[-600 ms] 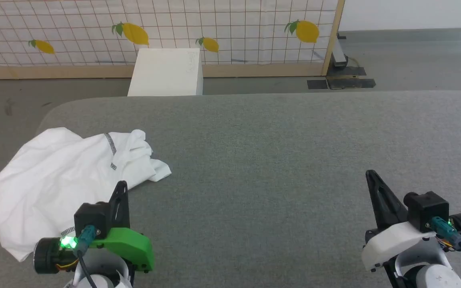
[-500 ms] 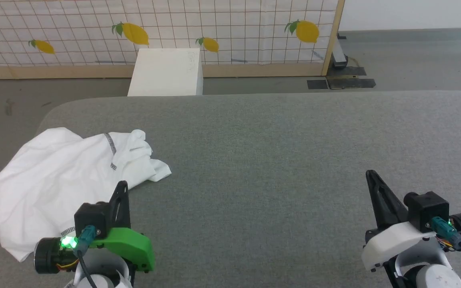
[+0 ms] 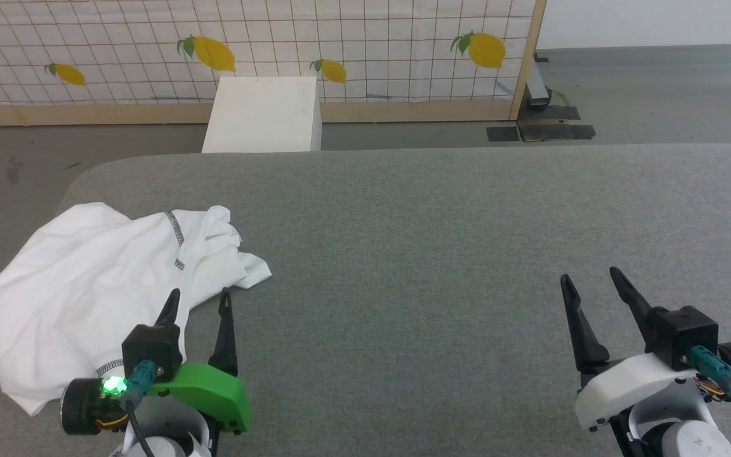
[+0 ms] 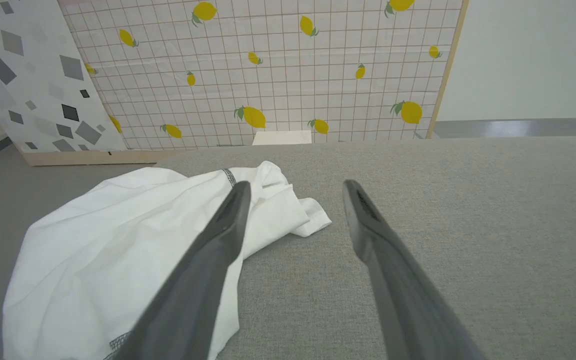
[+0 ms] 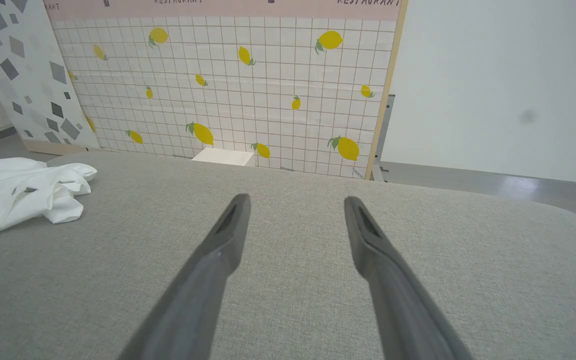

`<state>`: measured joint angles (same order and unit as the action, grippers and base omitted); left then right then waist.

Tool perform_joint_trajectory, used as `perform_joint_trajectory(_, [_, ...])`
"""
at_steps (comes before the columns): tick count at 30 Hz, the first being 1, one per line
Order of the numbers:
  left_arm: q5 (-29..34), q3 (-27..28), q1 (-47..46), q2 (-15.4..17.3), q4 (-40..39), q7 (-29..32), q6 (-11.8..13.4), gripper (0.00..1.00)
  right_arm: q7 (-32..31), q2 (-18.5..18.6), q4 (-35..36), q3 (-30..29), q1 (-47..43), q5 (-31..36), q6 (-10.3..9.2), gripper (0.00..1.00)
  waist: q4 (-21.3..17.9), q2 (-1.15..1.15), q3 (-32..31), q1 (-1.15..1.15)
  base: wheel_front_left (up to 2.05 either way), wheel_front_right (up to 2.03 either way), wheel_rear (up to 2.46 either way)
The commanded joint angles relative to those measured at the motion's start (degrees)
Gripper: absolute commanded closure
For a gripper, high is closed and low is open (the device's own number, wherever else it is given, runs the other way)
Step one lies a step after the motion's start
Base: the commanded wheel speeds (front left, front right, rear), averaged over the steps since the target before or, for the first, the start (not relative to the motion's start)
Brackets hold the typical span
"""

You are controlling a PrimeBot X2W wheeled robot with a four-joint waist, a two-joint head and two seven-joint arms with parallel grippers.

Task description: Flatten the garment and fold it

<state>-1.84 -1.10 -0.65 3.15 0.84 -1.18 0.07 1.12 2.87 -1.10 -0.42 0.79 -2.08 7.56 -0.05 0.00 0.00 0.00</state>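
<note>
**A:** How far along is the work on the T-shirt [image 3: 86, 279]?

**B:** In my judgement it has not really begun. The T-shirt lies in a crumpled heap on the grey padded table [image 3: 435, 222]. It is on the robot's side of the white box [image 3: 264, 114] and to the left of it. One part is bunched and turned over, so a line of dark zigzag stitching [image 3: 176, 228] shows on top. No sleeve is spread out, and no fold is made.

**A:** And the grippers?

**B:** The left gripper [image 3: 200, 294] has its two fingers spread wide and holds nothing. It is also on the robot's side of the box, just beside the near edge of the shirt. It does not touch the cloth. The right gripper [image 3: 591, 276] is wide and empty too, well to the right of the box, over bare table.

**A:** So what is left?

**B:** Everything, I think: to take hold of the shirt, to pull it flat, and then to fold it.
</note>
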Motion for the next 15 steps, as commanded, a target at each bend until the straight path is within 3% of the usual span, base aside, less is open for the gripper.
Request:
perform_joint_trajectory(1, [-0.53, -0.31, 0.52, -0.03, 0.21, -0.59, 0.29, 0.00, 0.72, 0.00, -0.37, -0.22, -0.89, -0.76, -0.01, 0.00, 0.00, 0.00, 0.00, 0.00, 0.00, 0.00, 0.00])
perform_joint_trajectory(15, [-1.67, -0.59, 1.17, -0.06, 0.82, -2.26, 0.67, 0.00, 2.38, 0.00, -1.58, -0.24, -1.69, -2.73, -0.02, 0.00, 1.73, 0.00, -0.22, 0.00, 0.00, 0.00, 0.00])
